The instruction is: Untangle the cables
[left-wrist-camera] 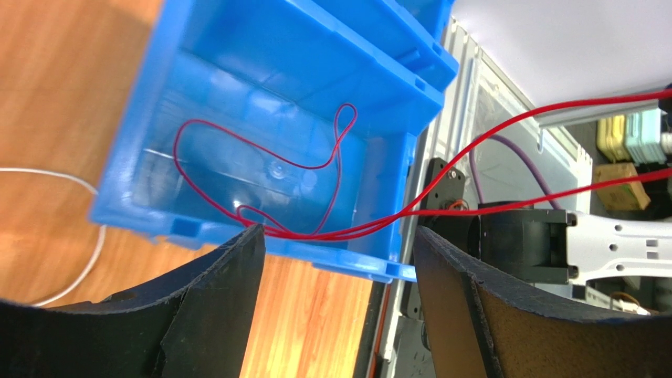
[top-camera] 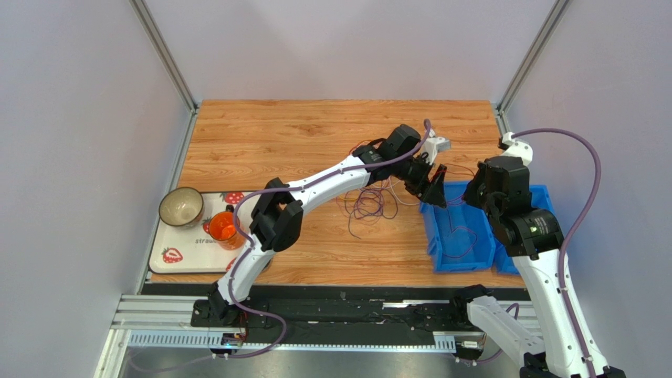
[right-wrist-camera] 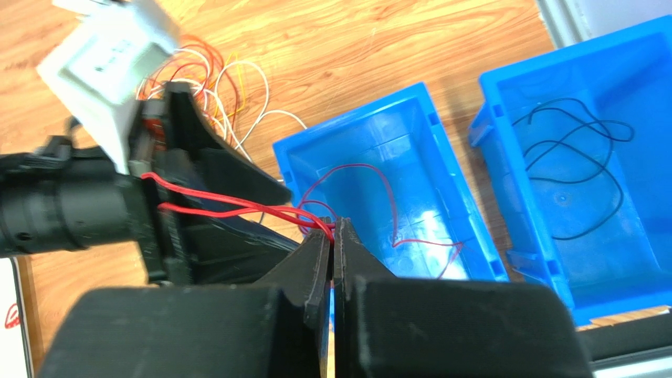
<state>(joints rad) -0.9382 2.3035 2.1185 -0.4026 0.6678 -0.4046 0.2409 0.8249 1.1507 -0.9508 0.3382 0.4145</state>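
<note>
A tangle of thin purple, orange, red and white cables [top-camera: 371,203] lies on the wooden table left of the blue bins; it also shows in the right wrist view [right-wrist-camera: 213,75]. A red cable [left-wrist-camera: 315,167] lies looped in the near blue bin [left-wrist-camera: 260,55], with two strands rising over its rim to the right. My right gripper [right-wrist-camera: 333,227] is shut on those red strands [right-wrist-camera: 237,206] above that bin [right-wrist-camera: 442,189]. My left gripper [left-wrist-camera: 339,240] is open wide over the bin's edge, holding nothing. In the top view it [top-camera: 436,189] is close to the right gripper [top-camera: 472,197].
A second blue bin [right-wrist-camera: 631,71] to the right holds a black cable [right-wrist-camera: 568,173]. A tray [top-camera: 169,256] at the left table edge carries a bowl [top-camera: 181,206] and an orange cup [top-camera: 223,227]. A loose white cable [left-wrist-camera: 71,185] lies beside the near bin.
</note>
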